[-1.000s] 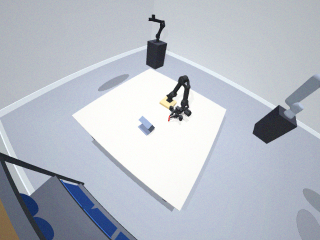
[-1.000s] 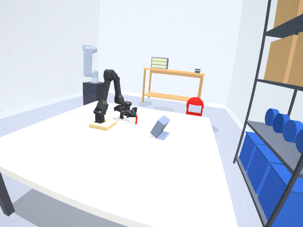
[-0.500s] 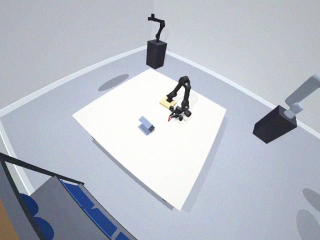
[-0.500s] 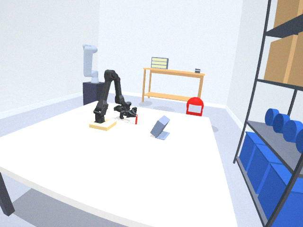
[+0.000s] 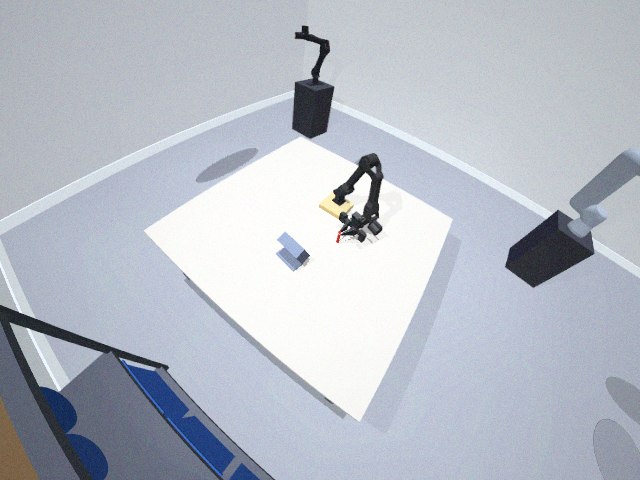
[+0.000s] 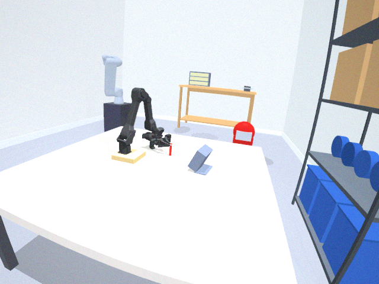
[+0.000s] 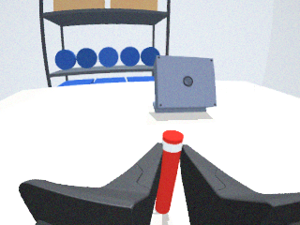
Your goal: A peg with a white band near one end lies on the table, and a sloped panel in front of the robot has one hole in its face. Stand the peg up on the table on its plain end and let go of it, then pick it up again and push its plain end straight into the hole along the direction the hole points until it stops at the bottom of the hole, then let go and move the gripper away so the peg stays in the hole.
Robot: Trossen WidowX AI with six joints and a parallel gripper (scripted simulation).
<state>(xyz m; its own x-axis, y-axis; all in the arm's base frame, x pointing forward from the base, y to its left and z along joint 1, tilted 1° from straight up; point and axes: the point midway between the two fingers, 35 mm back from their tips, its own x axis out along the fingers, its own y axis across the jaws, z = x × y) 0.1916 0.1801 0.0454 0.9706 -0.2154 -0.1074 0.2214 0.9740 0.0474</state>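
The red peg [image 5: 338,237] [image 6: 170,149] [image 7: 167,185] stands nearly upright between the fingertips, with its white band [image 7: 172,146] near the top and its plain end down. In the wrist view it leans slightly. Its lower end is at or just above the table; I cannot tell whether it touches. My gripper [image 5: 340,233] [image 6: 170,144] [image 7: 171,149] is shut on the peg's upper part, reaching in low from the side. The blue-grey sloped panel [image 5: 293,246] [image 6: 199,158] [image 7: 172,94] stands apart from the peg; its face shows one round hole [image 7: 187,81] in the wrist view.
The white table [image 5: 289,320] [image 6: 147,210] carries the arm's yellow base plate [image 5: 330,207] [image 6: 129,157] and the panel's foot plate [image 6: 204,170]. A shelf rack with blue bins [image 6: 327,195] stands beyond the table edge. A red chair [image 6: 244,128] and a wooden bench [image 6: 214,88] are farther off.
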